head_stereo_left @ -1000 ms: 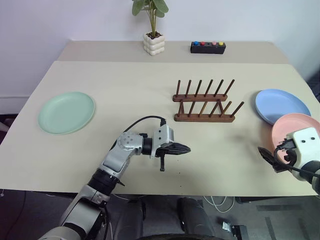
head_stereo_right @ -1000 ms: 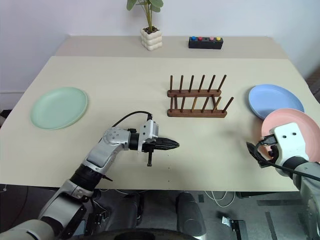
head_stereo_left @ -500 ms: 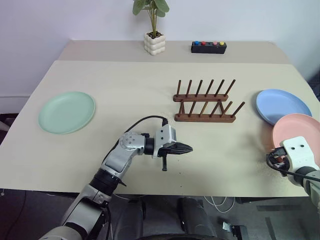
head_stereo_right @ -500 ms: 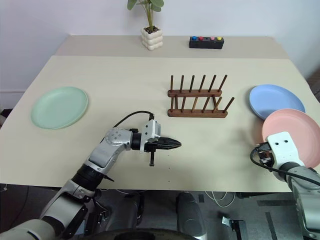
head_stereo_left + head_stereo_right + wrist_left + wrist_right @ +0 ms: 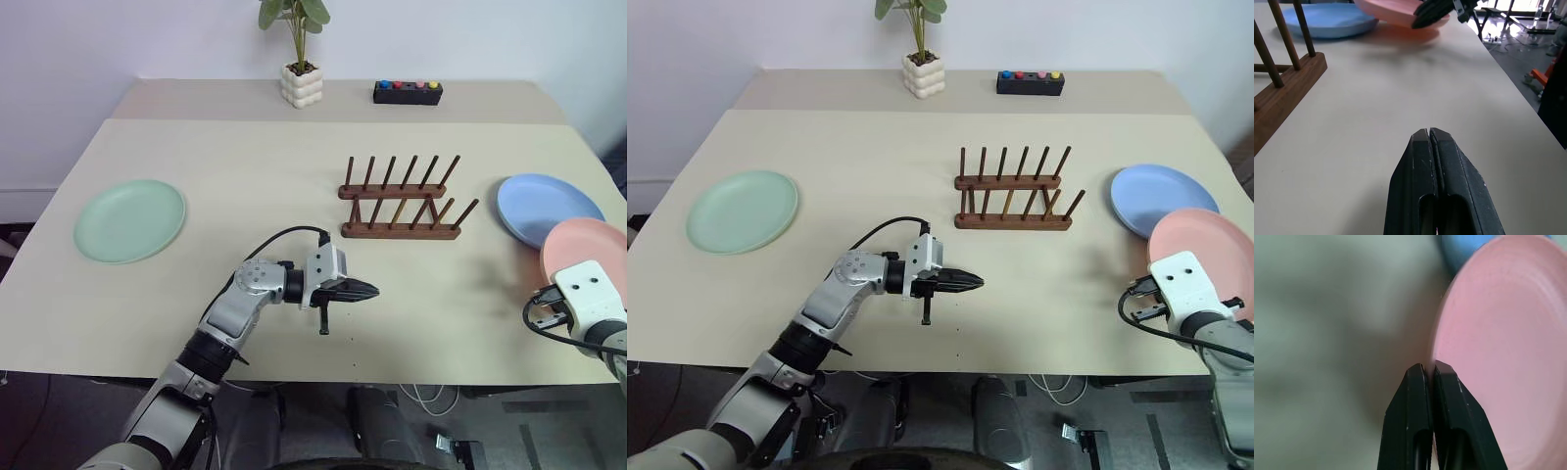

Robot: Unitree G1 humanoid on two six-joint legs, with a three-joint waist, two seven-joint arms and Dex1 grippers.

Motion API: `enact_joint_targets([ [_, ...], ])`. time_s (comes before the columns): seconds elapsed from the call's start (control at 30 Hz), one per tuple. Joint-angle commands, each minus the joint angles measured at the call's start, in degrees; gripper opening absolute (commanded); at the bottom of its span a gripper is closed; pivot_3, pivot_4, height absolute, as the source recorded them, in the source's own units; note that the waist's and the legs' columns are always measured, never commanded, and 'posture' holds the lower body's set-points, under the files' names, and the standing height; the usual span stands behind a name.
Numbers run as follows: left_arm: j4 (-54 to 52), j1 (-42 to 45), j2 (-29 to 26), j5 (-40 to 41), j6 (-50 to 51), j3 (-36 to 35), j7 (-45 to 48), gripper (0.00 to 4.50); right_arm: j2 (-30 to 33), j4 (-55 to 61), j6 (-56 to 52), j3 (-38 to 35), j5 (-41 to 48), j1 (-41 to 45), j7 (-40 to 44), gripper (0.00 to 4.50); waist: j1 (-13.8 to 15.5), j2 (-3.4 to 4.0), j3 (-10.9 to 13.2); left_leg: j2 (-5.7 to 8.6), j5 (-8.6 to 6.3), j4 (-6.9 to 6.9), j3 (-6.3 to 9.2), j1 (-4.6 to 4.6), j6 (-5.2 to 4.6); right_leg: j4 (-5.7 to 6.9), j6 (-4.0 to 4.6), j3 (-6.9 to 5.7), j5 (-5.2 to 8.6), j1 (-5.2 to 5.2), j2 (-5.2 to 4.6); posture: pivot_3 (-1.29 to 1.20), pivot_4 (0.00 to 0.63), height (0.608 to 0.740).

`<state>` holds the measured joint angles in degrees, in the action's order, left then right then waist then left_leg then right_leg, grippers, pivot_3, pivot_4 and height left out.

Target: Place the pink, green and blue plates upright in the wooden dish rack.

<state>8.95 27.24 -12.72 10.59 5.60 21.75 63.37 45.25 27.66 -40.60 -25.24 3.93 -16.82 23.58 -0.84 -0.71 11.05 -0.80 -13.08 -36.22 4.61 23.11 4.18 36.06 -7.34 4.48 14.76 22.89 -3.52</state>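
So over on the left the green plate (image 5: 129, 218) lies flat on the table (image 5: 245, 186), well apart from everything else. The left gripper (image 5: 366, 290) hangs above mid-table, fingers pressed together on nothing. Behind it stands the wooden dish rack (image 5: 400, 204), no plates in it. To the right the blue plate (image 5: 544, 206) has the pink plate (image 5: 588, 250) overlapping it, and the right gripper (image 5: 1428, 373) is pinched onto the pink plate's rim.
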Motion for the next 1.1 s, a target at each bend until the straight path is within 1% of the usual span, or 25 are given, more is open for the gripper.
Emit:
enact_joint_targets([
  [0.03,-0.4,0.7,0.5,0.0,-0.8,0.0,-0.2,0.0,3.6,3.7,8.8,-3.8,-2.6,4.7,0.1,0.03,-0.2,0.0,0.0,0.0,0.0,0.0,-0.01,0.0,0.0,0.0,0.0,0.0,0.0,0.01,0.0,0.0,0.15,0.73],
  [0.13,0.2,1.0,0.7,-0.2,-1.1,-0.1,-0.4,0.0,5.3,2.4,15.5,-1.9,-3.5,12.0,-0.3,0.03,-0.4,0.02,0.0,0.0,0.0,0.0,-0.02,-0.01,0.0,0.01,-0.01,0.01,-0.01,0.02,0.01,0.0,0.15,0.73],
  [0.27,0.8,1.2,0.8,-0.6,-1.8,-0.3,-1.1,0.0,3.8,-3.3,26.0,2.8,-0.8,24.1,1.8,0.03,-0.2,-0.01,0.0,0.0,0.0,0.02,-0.01,0.02,0.0,-0.01,-0.01,-0.01,-0.01,0.03,0.01,0.0,0.15,0.73],
  [0.33,0.8,1.1,0.8,-0.9,-2.0,-0.6,-2.0,0.0,3.1,-6.9,26.3,6.0,1.3,31.8,3.5,0.03,-0.2,-0.05,0.0,0.0,0.0,0.03,0.0,0.03,0.0,-0.03,-0.03,-0.01,-0.01,0.02,0.01,0.0,0.15,0.73],
  [0.37,0.7,1.1,0.7,-0.9,-2.1,-0.8,-2.3,0.0,2.9,-8.2,26.5,7.0,2.3,34.3,4.6,0.03,-0.2,-0.04,0.0,0.0,0.0,0.01,0.0,0.08,0.0,-0.03,-0.03,-0.01,-0.02,0.06,-0.01,0.0,0.15,0.73],
  [0.43,0.3,0.7,0.5,-1.1,-2.1,-1.2,-3.3,0.0,1.4,-10.5,24.3,7.7,7.8,39.2,7.9,0.03,0.0,-0.04,0.0,0.0,0.0,0.0,0.01,0.09,0.0,-0.01,-0.04,-0.01,-0.03,0.07,-0.01,0.0,0.15,0.73],
  [0.5,-0.4,0.1,0.1,-1.3,-2.0,-1.8,-4.5,0.0,-1.5,-12.9,21.1,6.7,16.9,43.9,12.1,0.03,0.0,-0.04,0.0,0.0,0.0,0.03,0.04,0.1,0.0,0.0,-0.09,-0.03,-0.06,0.08,-0.01,0.0,0.15,0.73],
  [0.53,-0.9,-0.2,-0.1,-1.3,-1.9,-2.2,-5.3,0.0,-3.4,-14.2,18.1,5.1,23.0,46.1,13.6,0.03,-0.1,-0.04,0.0,0.0,0.0,0.03,0.05,0.1,0.0,0.01,-0.18,-0.03,-0.11,0.08,0.0,0.0,0.15,0.73],
  [0.57,-1.3,-0.4,-0.3,-1.4,-1.9,-2.3,-5.8,0.0,-4.5,-15.0,16.0,4.0,27.0,47.5,14.5,0.03,-0.1,0.0,0.1,0.0,0.0,0.04,0.05,0.1,0.0,0.0,-0.19,-0.03,-0.12,0.08,0.0,0.0,0.15,0.73],
  [0.63,-1.9,-0.8,-0.7,-1.1,-1.8,-2.6,-6.3,0.0,-5.7,-15.8,12.6,2.4,32.1,49.0,15.1,0.03,0.0,0.0,0.1,-0.01,0.0,0.05,0.08,0.09,0.0,0.03,-0.21,-0.05,-0.13,0.08,0.0,0.0,0.15,0.73],
  [0.7,-2.9,-1.6,-1.3,-1.0,-1.3,-3.1,-7.4,0.0,-4.6,-18.3,9.1,1.6,36.5,48.9,18.9,0.03,0.2,0.0,0.1,-0.01,0.0,0.05,0.12,0.11,0.0,0.04,-0.2,-0.09,-0.12,0.09,-0.01,0.0,0.15,0.73],
  [0.73,-3.4,-1.9,-1.5,-1.1,-1.1,-3.3,-8.1,0.0,-4.4,-19.6,6.3,0.6,40.3,49.3,20.4,0.03,0.2,0.0,0.1,0.0,0.0,0.04,0.12,0.12,0.0,0.03,-0.2,-0.1,-0.12,0.08,-0.01,0.0,0.15,0.73],
  [0.83,-4.6,-2.5,-1.9,-1.0,-0.6,-3.6,-9.0,0.0,-4.7,-21.2,1.4,-1.5,47.4,51.0,21.5,0.03,0.0,0.03,0.1,0.0,0.0,0.04,0.11,0.12,-0.01,0.04,-0.17,-0.1,-0.11,0.08,-0.01,0.0,0.15,0.73],
  [0.97,-5.6,-3.1,-2.1,-1.2,-0.2,-3.5,-10.2,0.0,-4.0,-22.7,-1.7,-2.8,51.7,51.4,22.3,0.03,0.0,0.08,0.1,-0.01,0.0,0.04,0.11,0.12,-0.01,0.07,-0.18,-0.1,-0.12,0.12,0.0,0.0,0.15,0.73],
  [1.07,-6.6,-3.8,-2.7,-1.0,-0.2,-3.8,-10.5,0.0,-3.6,-22.4,-3.2,-2.9,53.4,50.9,22.2,0.03,0.0,0.08,0.1,0.0,0.0,0.05,0.11,0.12,-0.01,0.07,-0.19,-0.1,-0.12,0.12,0.0,0.0,0.15,0.73],
  [1.1,-6.9,-4.0,-2.8,-0.9,0.2,-3.9,-10.9,0.0,-3.3,-24.0,-3.2,-2.8,52.8,50.9,22.3,0.03,-0.1,0.08,0.1,0.0,0.0,0.05,0.11,0.12,-0.01,0.07,-0.19,-0.1,-0.12,0.13,0.01,0.0,0.15,0.73],
])
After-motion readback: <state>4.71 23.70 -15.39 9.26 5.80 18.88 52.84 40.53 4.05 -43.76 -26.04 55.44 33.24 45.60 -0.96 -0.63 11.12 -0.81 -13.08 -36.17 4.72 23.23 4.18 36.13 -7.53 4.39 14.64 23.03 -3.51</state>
